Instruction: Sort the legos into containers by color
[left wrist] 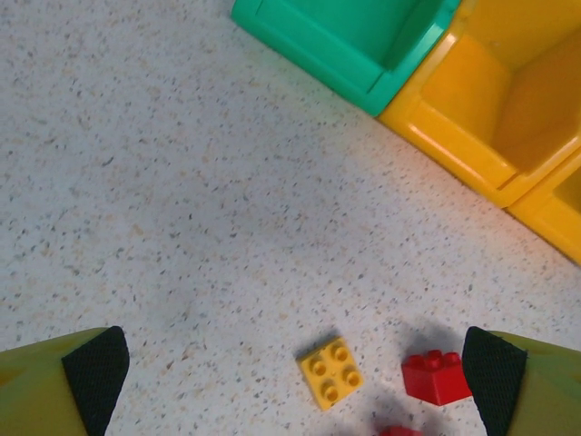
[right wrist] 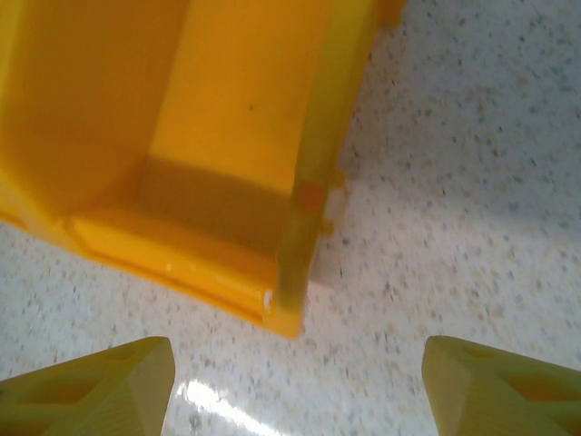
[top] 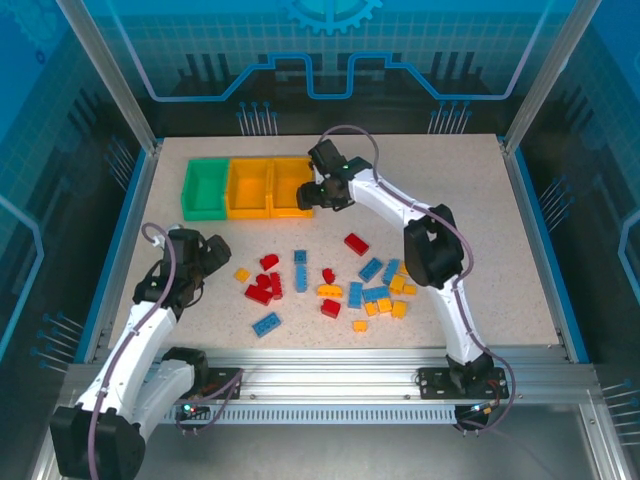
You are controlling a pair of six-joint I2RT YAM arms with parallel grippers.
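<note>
left gripper (left wrist: 295,374) released, open table (left wrist: 182,182) ahead | right gripper (right wrist: 300,372) released, at yellow bin (right wrist: 227,163) corner

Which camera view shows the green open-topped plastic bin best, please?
The top external view: the green open-topped plastic bin appears whole, at the left end of the row. The left wrist view catches just a corner of that bin at the frame's top edge.

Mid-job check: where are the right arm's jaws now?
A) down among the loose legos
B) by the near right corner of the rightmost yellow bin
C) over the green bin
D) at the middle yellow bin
B: the top view puts the right arm's jaws beside the rightmost yellow bin, and the right wrist view shows that bin's corner just ahead of them.
</note>
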